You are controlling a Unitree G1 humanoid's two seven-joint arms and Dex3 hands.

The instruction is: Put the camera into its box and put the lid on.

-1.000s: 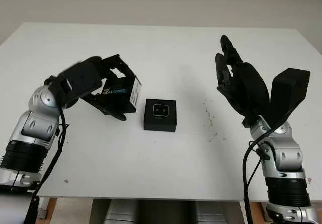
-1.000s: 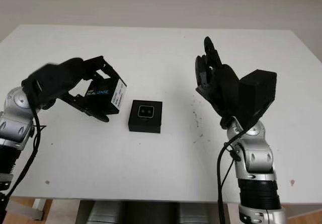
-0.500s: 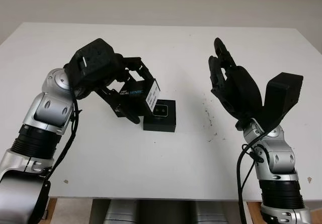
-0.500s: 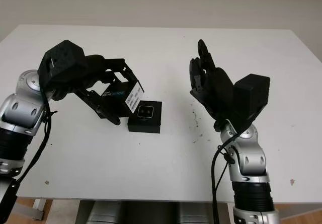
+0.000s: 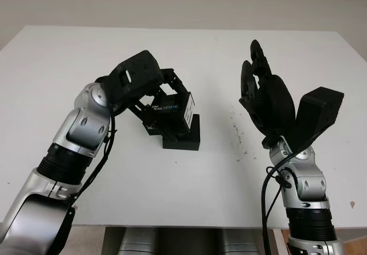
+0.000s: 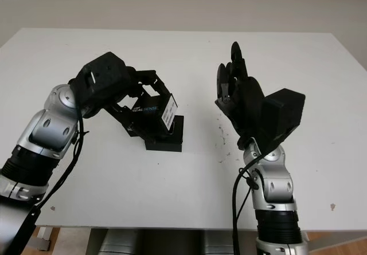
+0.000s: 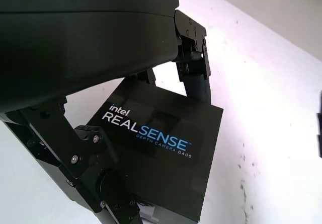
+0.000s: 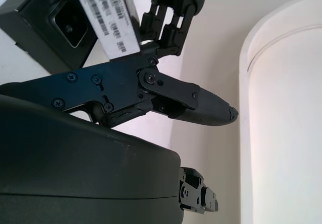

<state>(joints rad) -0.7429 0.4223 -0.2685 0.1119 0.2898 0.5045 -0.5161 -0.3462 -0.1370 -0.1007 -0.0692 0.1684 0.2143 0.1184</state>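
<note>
The white bench carries the work at its middle. The box, a low black tray, is seen near the bench's centre; its opening is largely covered from above, so the camera is not made out in the head views, though a dark lensed body is glimpsed inside the tray in the right wrist view, which suggests it is already seated. Directly above the tray's left part, the lid is grasped by the left hand; its printed top face is turned toward the wrist camera and its white label end is directed to the right. The fingers are closed on opposite edges of the lid, a hold that is judged to leave the open underside free to slide over the tray. The lid is held tilted and offset to the left, not yet squared with the box; whether a corner touches the tray cannot be told. Levelling and a small rightward shift are judged necessary before lowering, since a skewed lid may jam on the rim.

To the right, well apart from the box, the right hand is held raised above the bench, open and holding nothing, presumably kept clear of the approach.
</note>
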